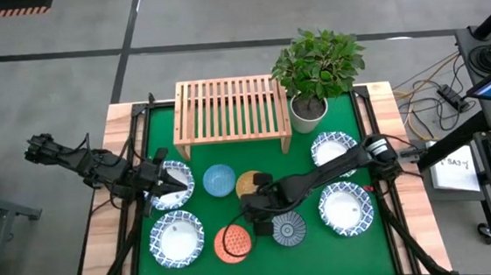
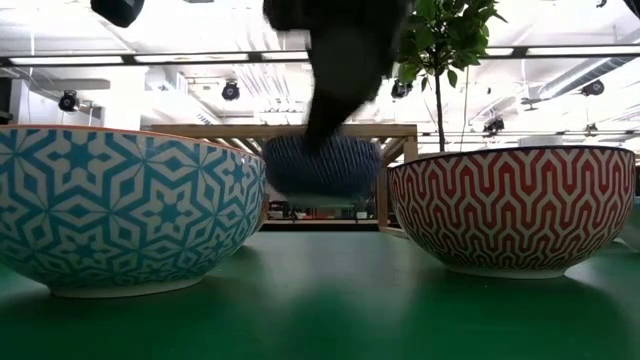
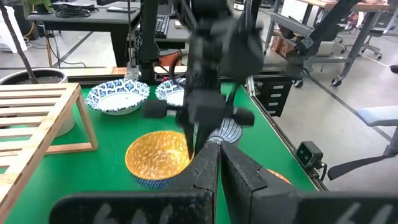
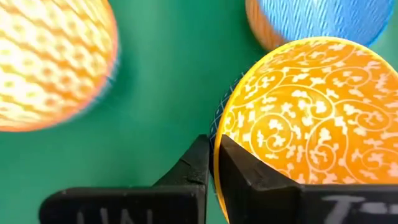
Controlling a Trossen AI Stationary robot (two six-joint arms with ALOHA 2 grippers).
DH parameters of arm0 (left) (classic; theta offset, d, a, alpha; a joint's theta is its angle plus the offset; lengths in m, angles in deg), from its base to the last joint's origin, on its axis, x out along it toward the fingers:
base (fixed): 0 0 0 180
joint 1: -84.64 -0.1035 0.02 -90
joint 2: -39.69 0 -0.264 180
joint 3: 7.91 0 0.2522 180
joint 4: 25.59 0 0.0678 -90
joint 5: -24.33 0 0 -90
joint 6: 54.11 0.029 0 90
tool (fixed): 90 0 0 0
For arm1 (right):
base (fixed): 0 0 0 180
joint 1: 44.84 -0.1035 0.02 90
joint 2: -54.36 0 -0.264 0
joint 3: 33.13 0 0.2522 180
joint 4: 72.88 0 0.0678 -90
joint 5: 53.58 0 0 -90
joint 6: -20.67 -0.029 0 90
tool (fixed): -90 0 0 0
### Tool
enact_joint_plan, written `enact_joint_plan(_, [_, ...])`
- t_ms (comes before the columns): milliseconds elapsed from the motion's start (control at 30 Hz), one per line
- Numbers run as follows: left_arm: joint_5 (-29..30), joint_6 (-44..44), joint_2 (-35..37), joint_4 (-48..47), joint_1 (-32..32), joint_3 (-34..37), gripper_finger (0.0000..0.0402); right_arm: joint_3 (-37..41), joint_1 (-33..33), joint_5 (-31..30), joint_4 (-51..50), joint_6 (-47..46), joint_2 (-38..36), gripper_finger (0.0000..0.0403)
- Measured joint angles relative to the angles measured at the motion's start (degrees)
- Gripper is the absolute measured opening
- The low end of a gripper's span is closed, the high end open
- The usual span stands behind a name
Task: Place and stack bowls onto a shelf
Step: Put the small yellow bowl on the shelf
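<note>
From above, your right gripper (image 1: 252,198) sits at the small yellow-orange patterned bowl (image 1: 248,184) mid-mat, well short of the empty slatted light-wood shelf (image 1: 230,106). Left gripper (image 1: 168,186) hovers over 1 wide white blue-rimmed bowl (image 1: 177,183).

Low view just shows a dark arm holding a dark-blue-sided bowl up off the mat between 2 big bowls.

Left wrist view: its fingers look nearly closed on nothing.

Right wrist view: jaws pinched on the yellow-orange bowl's rim. Looks like the pick step; next you'd carry it to the shelf.
</note>
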State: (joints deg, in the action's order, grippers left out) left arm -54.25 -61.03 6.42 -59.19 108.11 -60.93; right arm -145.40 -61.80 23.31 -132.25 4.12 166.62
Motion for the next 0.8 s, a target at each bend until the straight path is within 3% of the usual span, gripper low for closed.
enact_joint_plan(200, [0.00,0.53,-0.07,0.18,0.00,0.02,0.0000,-4.88,-1.19,-0.76,0.11,3.98,-3.91,0.0013])
enact_joint_plan(400, [0.00,0.63,-0.13,0.39,0.00,0.02,0.0000,-14.32,-0.27,-8.62,-2.25,12.12,-4.36,0.0013])
enact_joint_plan(567, [0.00,0.63,-0.11,0.50,0.02,0.02,0.0000,-20.36,4.87,-12.48,-3.77,16.52,-4.25,0.0012])
enact_joint_plan(800, [0.00,0.63,-0.11,0.51,0.01,0.02,0.0000,-22.28,15.27,-12.60,-10.10,16.58,-4.12,0.0012])
